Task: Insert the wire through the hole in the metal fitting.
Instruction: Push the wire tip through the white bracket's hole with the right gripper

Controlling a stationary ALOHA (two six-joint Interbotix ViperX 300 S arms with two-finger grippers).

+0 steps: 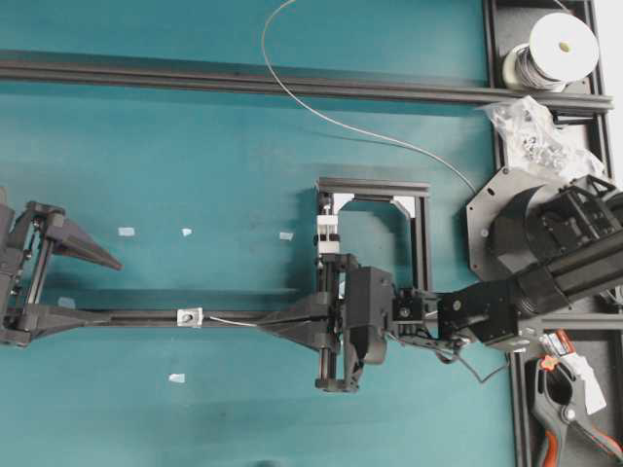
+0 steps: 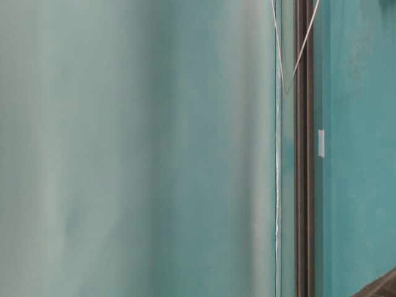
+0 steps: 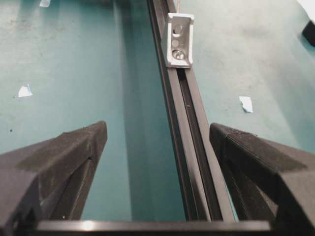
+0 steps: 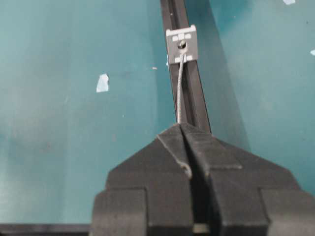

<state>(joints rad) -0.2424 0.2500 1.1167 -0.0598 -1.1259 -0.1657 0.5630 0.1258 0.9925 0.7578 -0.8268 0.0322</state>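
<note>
The thin, pale grey-silver wire (image 4: pixel 180 83) runs straight from the tip of the right gripper (image 4: pixel 181 129), whose ribbed black plastic jaws are pressed together on it, up to the small squarish silvery metal fitting (image 4: pixel 182 44). The wire's end meets the tiny dark hole (image 4: pixel 182 44) at the fitting's centre; whether it has passed through cannot be told. The fitting sits on the long black slotted aluminium rail (image 3: pixel 189 128) that lies across the matte teal tabletop (image 1: pixel 195 146).

From the left wrist view the fitting (image 3: pixel 179 33) shows as a white-painted angle bracket with round holes and a screw head, standing upright on the rail. The left gripper (image 3: pixel 157 147) has its wedge-shaped, textured black jaws spread wide, one on either side of the rail, holding nothing.

Overhead, a thin line curves across the tabletop toward the dark plate at the robot's base. Near a white-topped spool lies a crumpled clear plastic bag of small parts (image 1: pixel 540 136), with an orange-and-black spring clamp (image 1: pixel 565 409) farther off. Small white tape scraps (image 1: pixel 127 232) dot the tabletop. No writing is readable
</note>
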